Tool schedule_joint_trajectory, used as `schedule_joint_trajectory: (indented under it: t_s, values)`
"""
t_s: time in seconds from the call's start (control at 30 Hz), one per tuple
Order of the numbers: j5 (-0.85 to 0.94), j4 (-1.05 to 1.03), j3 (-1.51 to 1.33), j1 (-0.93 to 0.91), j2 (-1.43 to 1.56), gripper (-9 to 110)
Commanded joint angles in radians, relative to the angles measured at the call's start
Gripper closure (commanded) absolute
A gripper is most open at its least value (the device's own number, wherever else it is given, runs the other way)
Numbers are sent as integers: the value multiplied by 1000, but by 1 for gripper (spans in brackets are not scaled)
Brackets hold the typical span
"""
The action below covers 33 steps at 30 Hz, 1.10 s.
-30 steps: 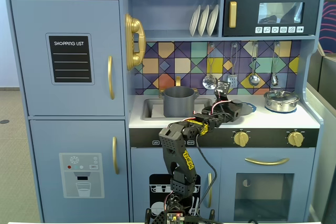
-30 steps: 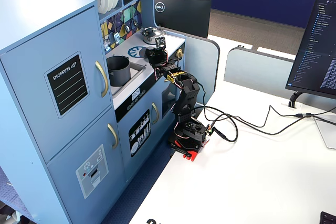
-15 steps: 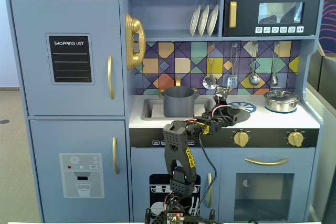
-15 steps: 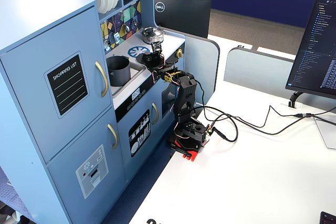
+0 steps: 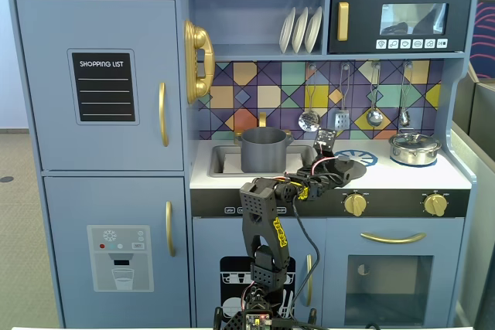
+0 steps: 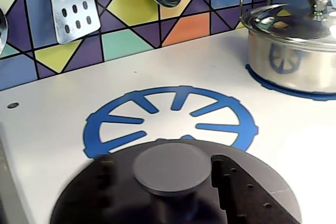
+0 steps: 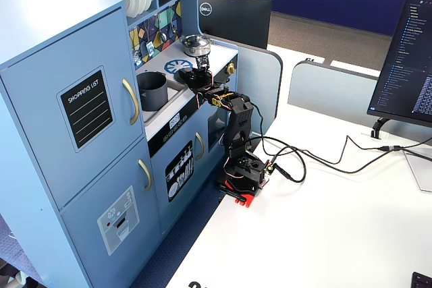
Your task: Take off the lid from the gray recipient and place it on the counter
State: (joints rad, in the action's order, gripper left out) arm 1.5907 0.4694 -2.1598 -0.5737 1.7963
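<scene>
Now the end effector (image 6: 173, 182) is opening around the lid's knob, clear of the open gray recipient (image 5: 264, 151) and over the burner ring (image 6: 170, 116); the lid is down on the counter (image 6: 63, 98), so finish letting go and back away.

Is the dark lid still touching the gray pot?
Apart. In a fixed view the gray pot sits open in the sink recess, while the lid is off to its right, on the counter by the gripper.

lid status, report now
Tool opening around lid's knob, lid on counter near burner ring. Gray pot open in sink. Silver pot clear.
</scene>
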Motion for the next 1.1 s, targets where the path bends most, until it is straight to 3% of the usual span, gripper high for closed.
schedule_joint_trajectory:
  t_s: [0.0,0.67,0.8,1.07]
  values:
    - [35,40,-17,-25,38,69]
    - [9,-6,44,-34,216,73]
    - [3,-199,41,-11,410,76]
    - [-78,-976,28,141,922,94]
